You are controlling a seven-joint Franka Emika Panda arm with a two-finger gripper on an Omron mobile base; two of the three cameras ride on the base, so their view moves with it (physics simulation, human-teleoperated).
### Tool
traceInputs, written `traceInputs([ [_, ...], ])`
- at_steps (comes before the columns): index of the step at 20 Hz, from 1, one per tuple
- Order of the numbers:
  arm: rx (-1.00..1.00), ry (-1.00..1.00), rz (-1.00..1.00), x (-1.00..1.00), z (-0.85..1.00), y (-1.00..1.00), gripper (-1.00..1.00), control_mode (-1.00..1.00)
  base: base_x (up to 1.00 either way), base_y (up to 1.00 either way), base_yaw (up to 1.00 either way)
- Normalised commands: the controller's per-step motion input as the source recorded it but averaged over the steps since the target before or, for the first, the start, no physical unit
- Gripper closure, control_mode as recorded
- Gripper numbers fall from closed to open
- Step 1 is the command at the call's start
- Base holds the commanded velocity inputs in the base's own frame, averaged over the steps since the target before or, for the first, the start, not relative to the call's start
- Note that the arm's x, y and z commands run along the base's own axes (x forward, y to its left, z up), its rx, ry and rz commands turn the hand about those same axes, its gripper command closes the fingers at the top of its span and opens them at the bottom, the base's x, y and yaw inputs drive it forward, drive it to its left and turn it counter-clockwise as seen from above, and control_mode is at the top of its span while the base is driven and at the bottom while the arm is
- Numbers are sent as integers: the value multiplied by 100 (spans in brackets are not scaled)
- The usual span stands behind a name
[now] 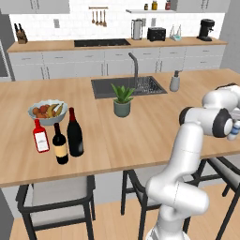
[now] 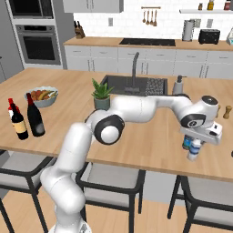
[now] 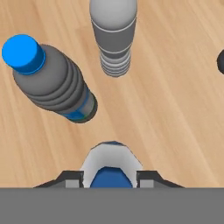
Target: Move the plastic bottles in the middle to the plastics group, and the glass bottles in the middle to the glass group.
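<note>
Hand view: your pincer is clamped on a small blue-capped plastic bottle.
Lowering it carelessly could topple the neighbouring blue-capped bottle or pale grey ribbed bottle.

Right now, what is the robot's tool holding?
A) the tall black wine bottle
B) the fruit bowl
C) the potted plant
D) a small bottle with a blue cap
D: the tool is shut on the small bottle with a blue cap, over the counter.

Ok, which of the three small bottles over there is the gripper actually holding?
The pale water bottle with the dark blue top, clamped in the gripper. The ribbed blue-capped bottle and the grey bottle stand free on the counter.
</note>
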Motion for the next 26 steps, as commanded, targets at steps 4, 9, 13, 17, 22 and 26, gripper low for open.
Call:
traceInputs([
  [4,0,-7,0,0,0,24,100,-100,0,0,0],
  [9,0,-3,0,0,-3,13,100,-100,0,0,0],
  [13,-1,0,0,0,-26,14,100,-100,0,0,0],
  [17,-6,0,0,0,-3,14,100,-100,0,0,0],
  [22,-1,0,0,0,0,7,100,-100,0,0,0],
  [26,0,0,0,0,0,0,100,-100,0,0,0],
])
